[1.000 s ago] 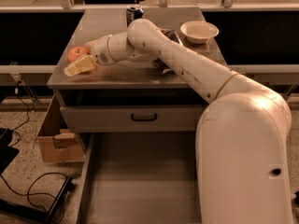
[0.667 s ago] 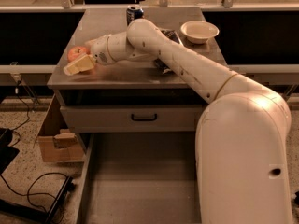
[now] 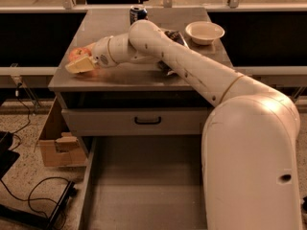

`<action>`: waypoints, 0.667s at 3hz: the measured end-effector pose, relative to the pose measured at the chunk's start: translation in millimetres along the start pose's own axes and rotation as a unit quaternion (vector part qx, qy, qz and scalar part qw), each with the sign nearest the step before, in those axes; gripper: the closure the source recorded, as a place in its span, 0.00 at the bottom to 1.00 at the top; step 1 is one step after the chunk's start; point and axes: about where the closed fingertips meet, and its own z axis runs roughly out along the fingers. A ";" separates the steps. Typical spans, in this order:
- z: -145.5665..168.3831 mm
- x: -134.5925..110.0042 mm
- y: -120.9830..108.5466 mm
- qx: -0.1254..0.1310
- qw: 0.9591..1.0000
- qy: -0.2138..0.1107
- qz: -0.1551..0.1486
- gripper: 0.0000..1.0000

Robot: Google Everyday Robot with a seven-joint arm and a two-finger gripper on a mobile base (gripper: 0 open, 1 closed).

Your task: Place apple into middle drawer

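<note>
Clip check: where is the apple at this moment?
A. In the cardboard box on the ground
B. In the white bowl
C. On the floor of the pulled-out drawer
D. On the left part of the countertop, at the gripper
D: the apple is on the countertop near its left edge, right against the gripper, well above the pulled-out drawer, which has no apple in it.
</note>
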 end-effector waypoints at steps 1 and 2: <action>-19.0 -18.1 18.0 0.015 1.000 0.017 -0.011 0.87; -50.1 -40.8 54.0 0.046 0.997 0.061 -0.027 1.00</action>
